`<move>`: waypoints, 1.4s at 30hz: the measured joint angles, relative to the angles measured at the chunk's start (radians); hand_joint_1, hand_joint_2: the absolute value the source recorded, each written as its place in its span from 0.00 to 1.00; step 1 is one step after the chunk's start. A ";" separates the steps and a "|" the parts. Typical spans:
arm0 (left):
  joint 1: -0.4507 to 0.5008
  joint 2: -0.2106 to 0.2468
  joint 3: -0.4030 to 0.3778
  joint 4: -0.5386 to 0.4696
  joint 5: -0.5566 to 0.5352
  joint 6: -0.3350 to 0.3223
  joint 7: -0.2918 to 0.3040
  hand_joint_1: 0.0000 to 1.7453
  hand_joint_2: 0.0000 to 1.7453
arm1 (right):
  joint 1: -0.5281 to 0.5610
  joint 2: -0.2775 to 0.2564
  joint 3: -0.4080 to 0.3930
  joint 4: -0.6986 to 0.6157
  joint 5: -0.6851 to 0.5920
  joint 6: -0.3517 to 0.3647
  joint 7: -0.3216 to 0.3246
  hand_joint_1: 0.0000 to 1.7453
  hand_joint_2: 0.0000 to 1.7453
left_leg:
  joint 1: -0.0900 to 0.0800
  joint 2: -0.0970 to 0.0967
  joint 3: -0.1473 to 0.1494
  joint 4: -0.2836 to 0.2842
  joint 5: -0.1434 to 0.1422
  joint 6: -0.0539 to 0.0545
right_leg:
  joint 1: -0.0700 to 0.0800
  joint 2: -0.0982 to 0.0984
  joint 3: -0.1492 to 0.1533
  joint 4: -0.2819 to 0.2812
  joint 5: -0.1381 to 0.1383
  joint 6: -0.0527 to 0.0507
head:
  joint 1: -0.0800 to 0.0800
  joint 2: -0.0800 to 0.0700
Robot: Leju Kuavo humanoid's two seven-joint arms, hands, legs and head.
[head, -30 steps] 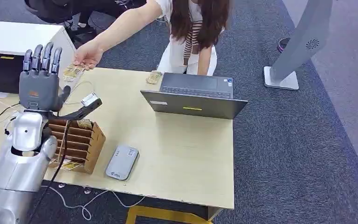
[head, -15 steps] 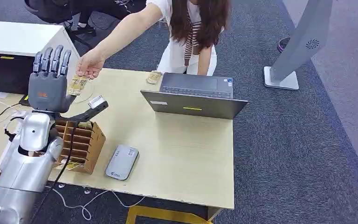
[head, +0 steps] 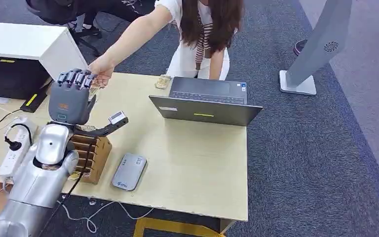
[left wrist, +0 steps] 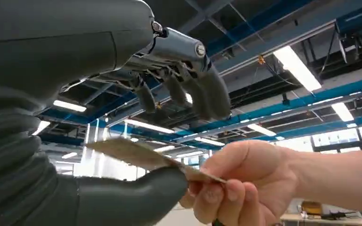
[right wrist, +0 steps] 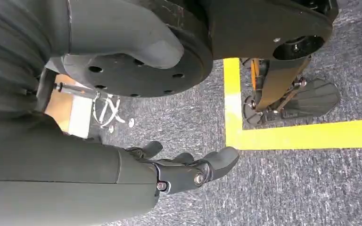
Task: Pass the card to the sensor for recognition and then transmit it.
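I am reaching my left hand [head: 69,97] over the far corner of the table [head: 192,168] to meet a person's hand [head: 100,74]. The person is pinching the card [left wrist: 141,155] at one end and offering it. The card is lying across my thumb [left wrist: 136,193], with my fingers [left wrist: 202,92] curling down above it and not touching it, so I am holding nothing yet. The card is looking thin, light and a little bent, likely smooth and quick to slip. I am judging that the free end nearest my palm is the place to pinch, flat between thumb and fingers, gently so it does not buckle. My right hand [right wrist: 184,172] is hanging near the floor, fingers extended, holding nothing. The sensor [head: 129,171] is lying near the table's front edge.
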 joint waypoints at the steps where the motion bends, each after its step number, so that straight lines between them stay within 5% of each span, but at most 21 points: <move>1: 0.000 -0.002 -0.003 0.000 0.000 -0.003 -0.001 1.00 1.00 | 0.000 0.000 0.000 0.000 0.002 0.000 0.000 0.00 1.00 | 0.000 0.000 0.000 0.000 0.000 0.000 | 0.000 0.000 0.000 0.000 0.000 0.000 | 0.000 0.000; 28: 0.005 -0.050 -0.062 0.005 0.033 -0.018 -0.008 1.00 1.00 | -0.001 0.000 0.000 0.000 0.008 0.001 0.000 0.00 1.00 | 0.000 0.000 0.000 0.000 0.000 0.000 | 0.000 0.000 0.000 0.000 0.000 0.000 | 0.000 0.000; 42: 0.281 -0.090 -0.166 -0.107 0.058 0.030 -0.026 1.00 1.00 | 0.000 0.003 -0.005 0.000 -0.027 -0.023 0.007 0.00 1.00 | 0.000 0.000 0.000 0.000 -0.001 0.000 | 0.000 0.000 0.000 0.000 0.000 0.000 | 0.000 0.000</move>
